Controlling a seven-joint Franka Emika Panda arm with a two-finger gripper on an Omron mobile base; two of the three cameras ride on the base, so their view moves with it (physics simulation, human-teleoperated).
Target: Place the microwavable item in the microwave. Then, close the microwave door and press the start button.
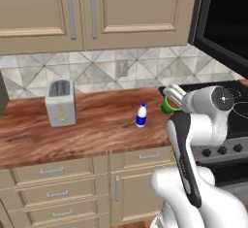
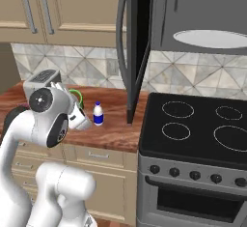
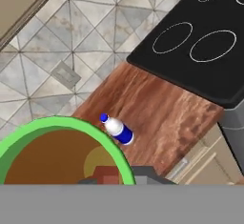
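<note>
Left of the bottle, your toaster sits well apart on the wooden table, out of the way. You have the green cup lifted clear of the table, just right of the bottle in the left base view, and its rim crowds the hand view with the brown contents facing the camera. From that I judge the claw is clamped on the cup, though its fingers are hidden and the grip itself cannot be seen. Holding it high makes sense, since the microwave hangs above the stove, well up and right of the bottle.

Mind the microwave door: it stands swung open, its lower edge hanging over the table just right of the bottle, between you and the cavity. You likely need to carry the cup around that edge. Past it, the white turntable shows open room to set down.
</note>
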